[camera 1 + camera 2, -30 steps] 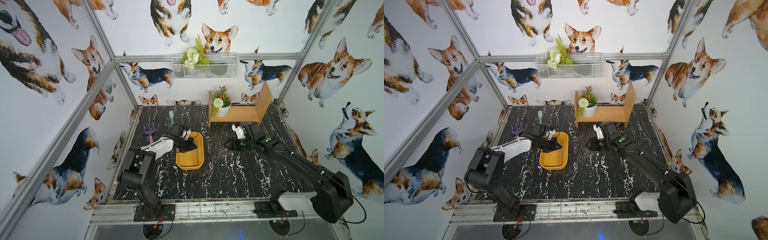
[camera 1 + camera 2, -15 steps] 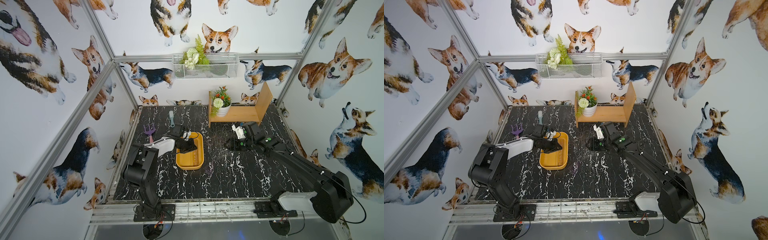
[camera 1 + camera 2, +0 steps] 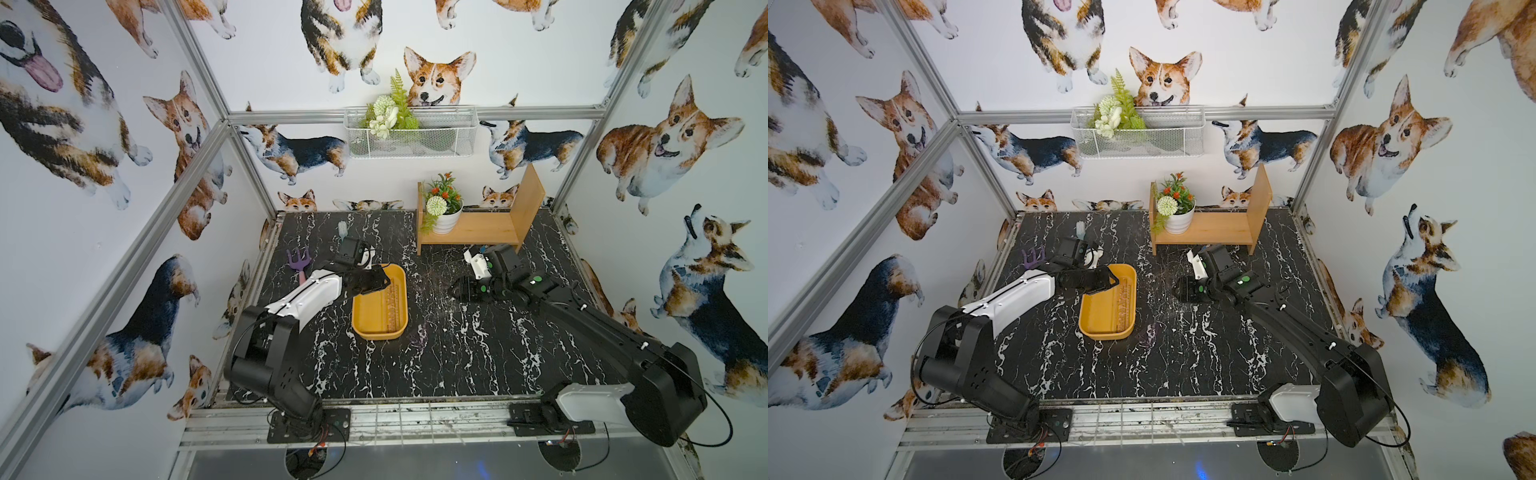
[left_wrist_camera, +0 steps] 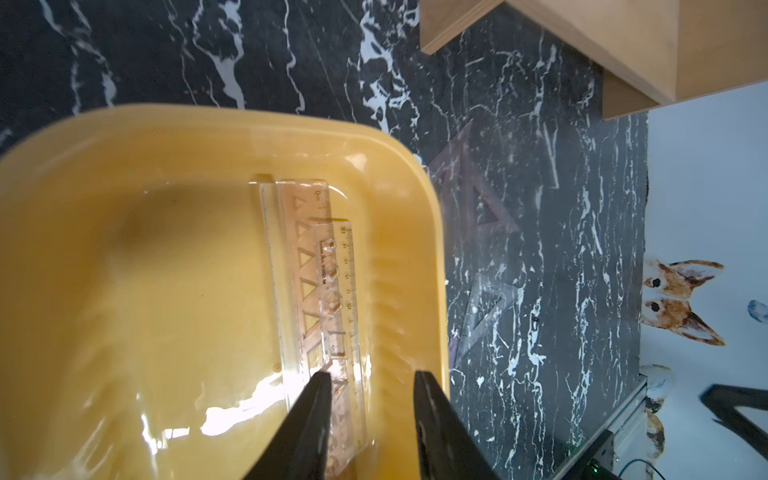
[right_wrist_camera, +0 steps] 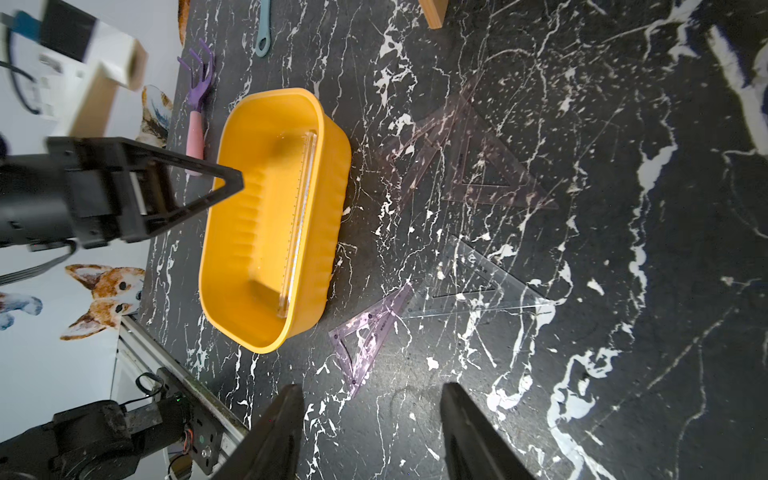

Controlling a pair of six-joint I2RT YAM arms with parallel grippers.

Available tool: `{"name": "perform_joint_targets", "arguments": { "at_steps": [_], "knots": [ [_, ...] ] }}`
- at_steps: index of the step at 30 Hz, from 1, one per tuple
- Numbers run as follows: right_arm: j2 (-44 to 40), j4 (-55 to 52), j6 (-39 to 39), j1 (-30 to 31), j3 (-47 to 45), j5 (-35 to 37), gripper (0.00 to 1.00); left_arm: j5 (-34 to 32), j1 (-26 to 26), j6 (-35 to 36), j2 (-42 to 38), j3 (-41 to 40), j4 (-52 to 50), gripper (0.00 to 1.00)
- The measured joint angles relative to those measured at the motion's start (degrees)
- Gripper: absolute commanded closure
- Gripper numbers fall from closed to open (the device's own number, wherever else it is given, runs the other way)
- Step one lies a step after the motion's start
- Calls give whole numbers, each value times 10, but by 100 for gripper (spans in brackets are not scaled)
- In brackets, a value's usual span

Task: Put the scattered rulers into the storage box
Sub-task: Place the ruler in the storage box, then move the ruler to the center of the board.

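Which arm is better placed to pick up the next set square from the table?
Right. The right gripper hovers open near the purple set square; the left gripper is over the storage box.

Storage box (image 5: 332,232): yellow, on black marble table (image 5: 623,332).
Inside: clear straight ruler (image 5: 300,216) along one long wall.
On table beside box: tinted set square (image 5: 498,194), clear set square (image 5: 469,266), purple set square (image 5: 374,316).
Right gripper (image 5: 371,386): jaws apart, empty, near purple set square.
Left gripper (image 5: 232,183): over box.
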Motion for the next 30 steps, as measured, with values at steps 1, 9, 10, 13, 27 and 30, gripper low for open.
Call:
{"name": "perform_joint_targets", "arguments": {
  "at_steps": [1, 9, 10, 13, 27, 30],
  "knots": [
    [6, -4, 0, 4, 3, 8, 47, -6, -1, 4, -10, 6, -10, 61],
    [66, -39, 1, 38, 34, 76, 55, -43, -8, 29, -78, 51, -72, 61],
    [73, -42, 1, 43, 36, 80, 55, -48, -9, 31, -84, 53, -78, 61],
    [92, -43, 2, 55, 37, 88, 53, -51, -17, 35, -104, 50, -97, 61],
    [174, 11, 16, 76, 23, 83, 41, -47, -49, -4, -169, -28, -95, 61],
    [198, 24, 18, 76, 26, 83, 43, -45, -49, -5, -173, -29, -91, 62]
  ]
}}
